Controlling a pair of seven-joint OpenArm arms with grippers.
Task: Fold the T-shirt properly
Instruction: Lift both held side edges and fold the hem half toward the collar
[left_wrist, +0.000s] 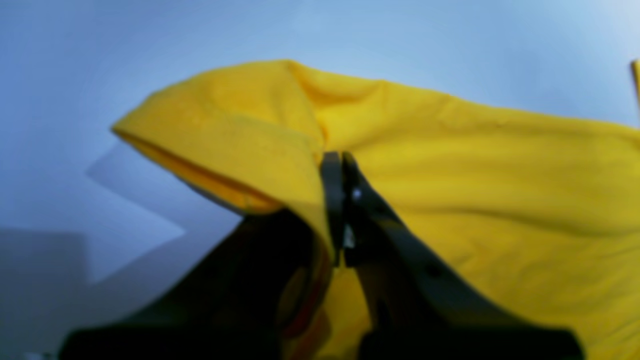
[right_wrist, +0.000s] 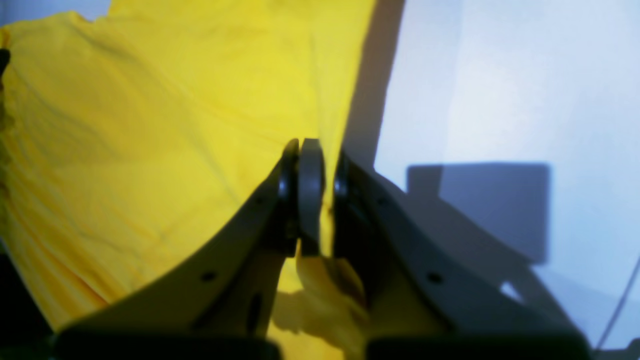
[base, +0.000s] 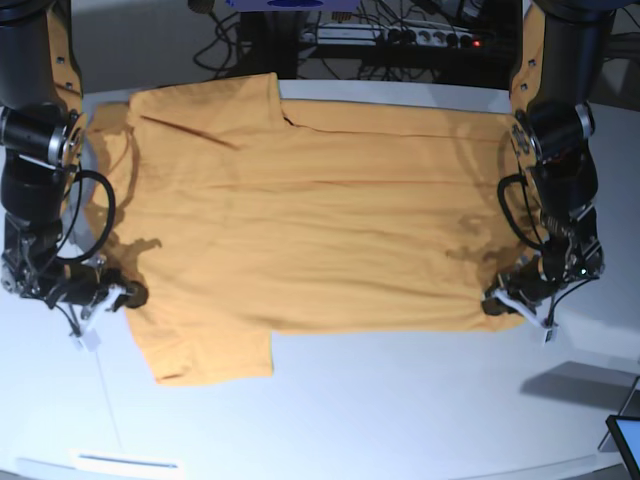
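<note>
The orange-yellow T-shirt (base: 300, 220) lies spread flat across the white table (base: 400, 400), one sleeve toward the front left and the other at the back. My left gripper (base: 492, 300) is at the shirt's right edge, shut on a pinched fold of cloth. Close up, its dark fingers (left_wrist: 341, 165) meet on the yellow T-shirt (left_wrist: 450, 165), with a raised flap to their left. At the shirt's left edge my right gripper (base: 133, 295) is also shut on the fabric. In the right wrist view, the right gripper (right_wrist: 320, 155) clamps the T-shirt (right_wrist: 150, 125) at its border.
Cables and a power strip (base: 400, 35) run behind the table's back edge. The corner of a dark screen (base: 625, 435) shows at the front right. A white label strip (base: 125, 462) lies near the front left edge.
</note>
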